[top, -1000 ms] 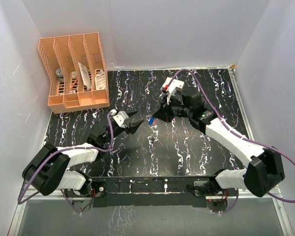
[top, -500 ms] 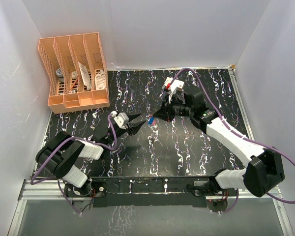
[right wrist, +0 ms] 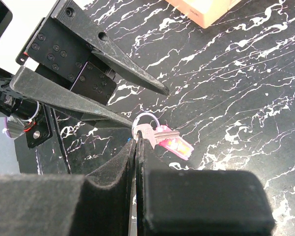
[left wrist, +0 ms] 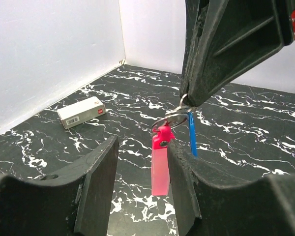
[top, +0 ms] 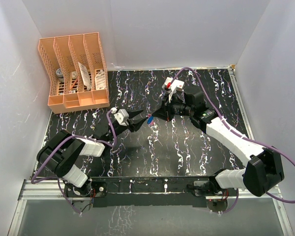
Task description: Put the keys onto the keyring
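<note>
My right gripper (top: pixel 156 115) is shut on the metal keyring (left wrist: pixel 170 120) and holds it above the table. A pink key (left wrist: pixel 161 164) tag, a silvery key and a blue piece hang from the ring. In the right wrist view the ring (right wrist: pixel 145 121) sticks out of the shut right gripper (right wrist: pixel 136 147), with the silvery key end (right wrist: pixel 156 133) and the pink tag (right wrist: pixel 176 143) beside it. My left gripper (top: pixel 136 119) is open. In the left wrist view the left gripper (left wrist: pixel 140 184) has a finger on each side of the pink tag, which hangs close to the right-hand finger (left wrist: pixel 187 182).
A white rectangular box (left wrist: pixel 81 112) lies on the black marbled table (top: pixel 182 147) near the wall. An orange slotted file rack (top: pixel 73 71) with papers stands at the back left. White walls enclose the table on three sides.
My left gripper has moved right and forward until its open fingers flank the hanging pink tag. The right gripper has stayed almost still, holding the ring.
</note>
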Controlling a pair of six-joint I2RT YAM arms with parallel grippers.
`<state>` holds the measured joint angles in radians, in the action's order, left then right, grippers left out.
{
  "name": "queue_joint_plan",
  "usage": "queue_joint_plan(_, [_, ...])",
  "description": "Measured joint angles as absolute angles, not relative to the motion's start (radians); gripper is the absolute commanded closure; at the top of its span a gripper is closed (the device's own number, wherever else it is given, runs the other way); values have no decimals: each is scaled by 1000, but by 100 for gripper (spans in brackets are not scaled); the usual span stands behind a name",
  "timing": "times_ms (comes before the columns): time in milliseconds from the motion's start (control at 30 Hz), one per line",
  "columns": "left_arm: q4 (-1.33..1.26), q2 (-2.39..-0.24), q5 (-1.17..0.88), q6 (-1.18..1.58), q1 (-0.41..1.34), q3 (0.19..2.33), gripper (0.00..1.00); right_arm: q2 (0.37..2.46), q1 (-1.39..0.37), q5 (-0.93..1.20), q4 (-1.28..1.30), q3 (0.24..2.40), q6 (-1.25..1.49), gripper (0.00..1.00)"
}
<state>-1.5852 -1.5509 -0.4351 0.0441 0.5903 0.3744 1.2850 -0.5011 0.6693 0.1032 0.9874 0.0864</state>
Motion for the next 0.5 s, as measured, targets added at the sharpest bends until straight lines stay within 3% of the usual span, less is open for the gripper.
queue_joint_plan(500, [-1591,-1584,-450,67,591,420,58,1286,-501,681,91,986,105,100])
